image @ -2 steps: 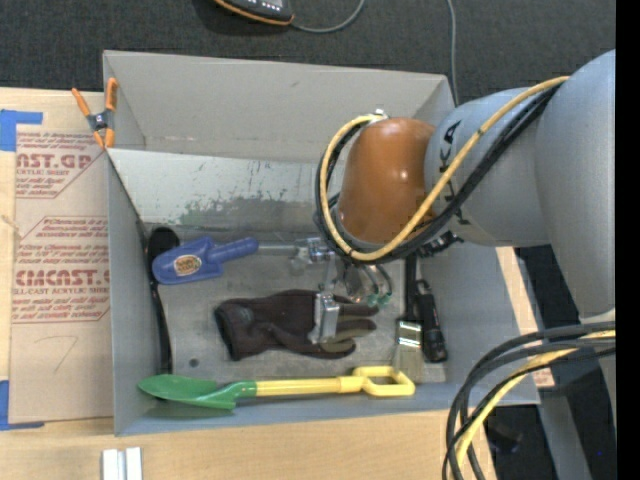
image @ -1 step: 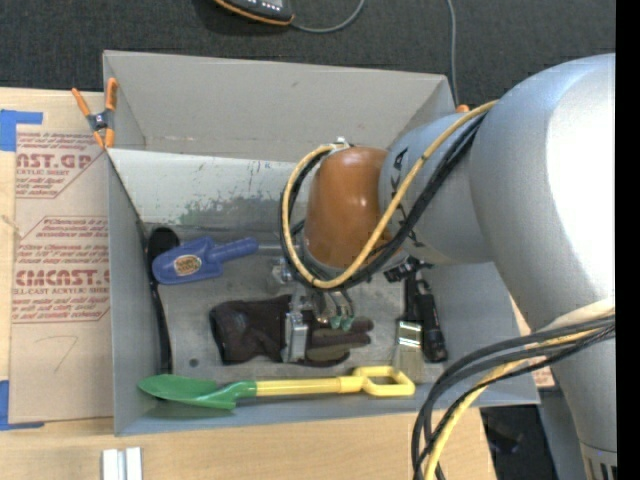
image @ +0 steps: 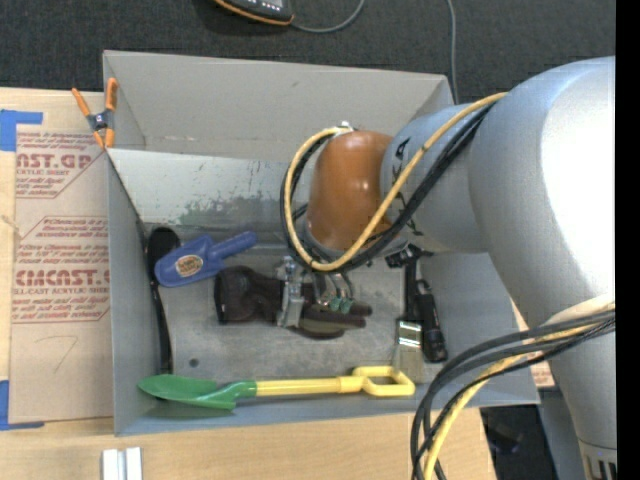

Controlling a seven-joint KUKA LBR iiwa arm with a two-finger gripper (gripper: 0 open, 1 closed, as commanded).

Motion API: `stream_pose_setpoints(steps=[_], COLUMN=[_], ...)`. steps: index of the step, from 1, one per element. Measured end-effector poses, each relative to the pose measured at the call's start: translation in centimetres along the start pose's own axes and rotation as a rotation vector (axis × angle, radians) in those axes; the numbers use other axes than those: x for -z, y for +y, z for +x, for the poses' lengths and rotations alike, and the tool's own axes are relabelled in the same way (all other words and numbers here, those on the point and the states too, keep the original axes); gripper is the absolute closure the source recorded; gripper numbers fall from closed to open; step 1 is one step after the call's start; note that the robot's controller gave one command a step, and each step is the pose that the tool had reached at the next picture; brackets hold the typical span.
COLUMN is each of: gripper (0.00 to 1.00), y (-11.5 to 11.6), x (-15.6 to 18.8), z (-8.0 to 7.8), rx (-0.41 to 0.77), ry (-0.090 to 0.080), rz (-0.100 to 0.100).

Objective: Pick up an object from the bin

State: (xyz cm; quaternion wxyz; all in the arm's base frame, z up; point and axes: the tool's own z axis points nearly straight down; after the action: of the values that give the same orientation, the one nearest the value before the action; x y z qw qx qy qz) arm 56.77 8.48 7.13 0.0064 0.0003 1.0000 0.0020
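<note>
Overhead, our grey arm (image: pixel 560 218) is reaching in from the right. Its gripper (image: pixel 303 303) is hanging low beside the dark brown lump (image: pixel 240 296) at the middle of the bin (image: pixel 200 173), presumably to grasp it. We are unable to tell its opening.

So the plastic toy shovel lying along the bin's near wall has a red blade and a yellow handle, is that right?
No, the blade is green, not red. The camera view shows the plastic toy shovel with a green blade and a yellow handle lying along the near wall of the grey metal bin.
</note>
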Motion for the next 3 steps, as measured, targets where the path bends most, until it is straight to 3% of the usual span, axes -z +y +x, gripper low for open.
stream_pose_setpoints(steps=[1, 2, 3], gripper=[1.00, 1.00, 1.00], y=[0.0, -0.3, 0.0], x=[0.0, 9.8, 12.1], z=[0.0, 0.6, 0.9], rx=[0.000, -0.010, -0.009], ry=[0.000, 0.004, 0.003], rz=[0.000, 0.000, -0.001])
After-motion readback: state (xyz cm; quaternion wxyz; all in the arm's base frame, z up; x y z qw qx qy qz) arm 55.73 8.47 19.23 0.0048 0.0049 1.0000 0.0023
